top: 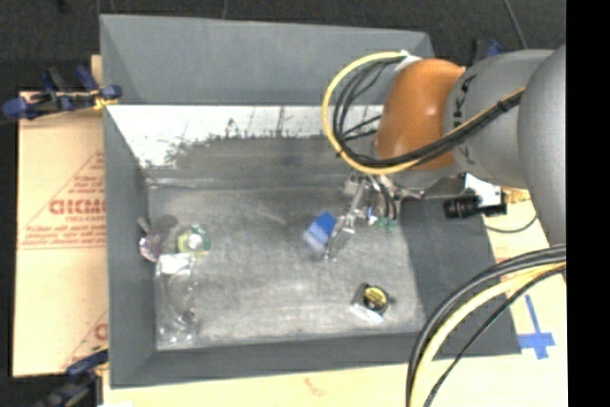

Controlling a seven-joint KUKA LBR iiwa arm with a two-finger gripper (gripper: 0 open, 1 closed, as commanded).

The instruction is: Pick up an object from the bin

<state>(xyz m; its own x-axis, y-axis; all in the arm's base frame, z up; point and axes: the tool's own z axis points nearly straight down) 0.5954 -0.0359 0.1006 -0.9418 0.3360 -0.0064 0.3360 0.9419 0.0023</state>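
My gripper (335,241) hangs over the right middle of the bin, its fingers pointing down and to the left. A small blue block (320,231) sits right at the fingertips, close against them; whether it is between them I cannot tell. A small black and yellow round thing (371,299) lies on the floor nearer the front right corner, apart from the gripper.
At the bin's left side lies a small heap: a clear plastic piece (177,295), a round greenish-white thing (194,241) and a purple-grey bit (151,246). The arm with its orange cover and cables reaches in over the right rim.
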